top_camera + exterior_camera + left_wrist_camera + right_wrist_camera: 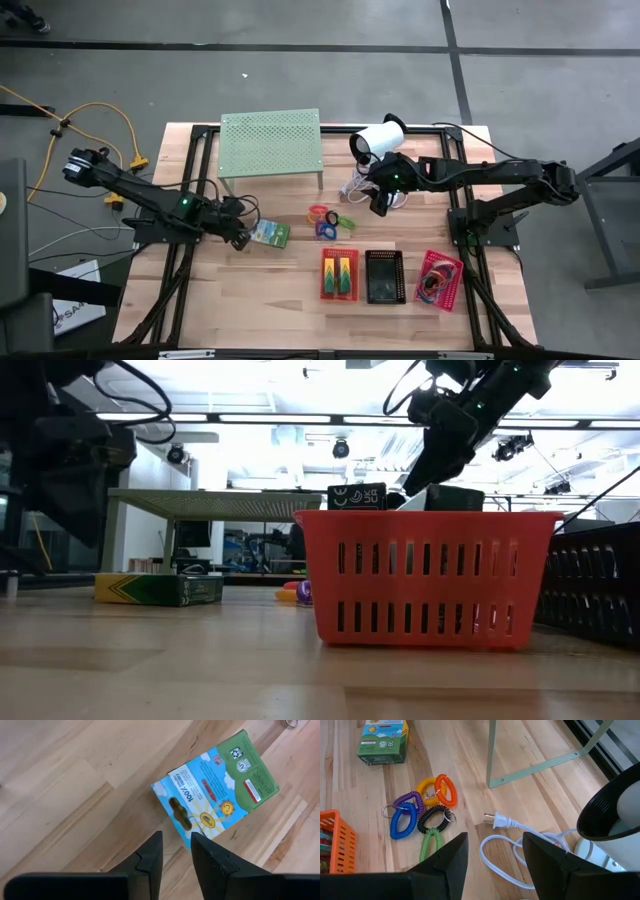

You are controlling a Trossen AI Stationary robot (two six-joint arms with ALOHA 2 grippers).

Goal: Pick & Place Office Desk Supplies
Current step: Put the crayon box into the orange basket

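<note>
A flat green pack [270,234] lies on the wooden table, its blue-and-green printed face up [215,790]. My left gripper [240,236] hangs just to its left, above the table. Its fingers [176,842] stand a little apart with nothing between them, pointing at the pack's near corner. A cluster of coloured coil loops [328,219] lies mid-table [422,812]. My right gripper [380,205] stays open [495,847] above the white plug and cable, right of the loops. The red basket [324,272] holds two green packs. The black basket [383,253] is beside it, and the pink basket [455,290] holds bands.
The pale-green perforated stand [270,142] rises at the back of the table. A white cylinder device [378,142] lies beside it, its cable [505,855] looping under my right gripper. Bare wood lies between the pack and the baskets along the near edge.
</note>
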